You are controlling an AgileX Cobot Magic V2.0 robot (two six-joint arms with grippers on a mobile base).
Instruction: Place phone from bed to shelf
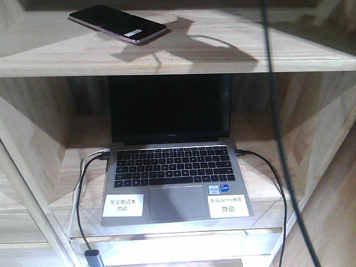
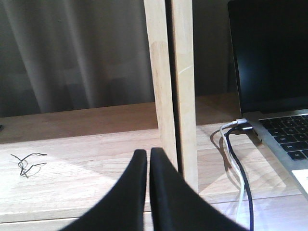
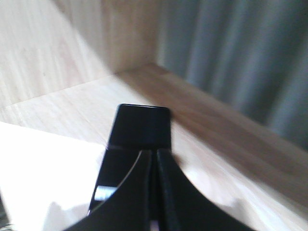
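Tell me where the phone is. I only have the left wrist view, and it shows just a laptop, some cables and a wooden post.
Observer: The phone lies flat on the shelf plank directly above the laptop, towards the left in the front view.
Operator: Is the right gripper holding it?
Observer: No. In the right wrist view, the right gripper has its fingers closed together with nothing between them, and the phone lies below them.
Operator: Is it hanging over the edge?
Observer: No. The front view shows it set back from the plank's front edge, lying at an angle.
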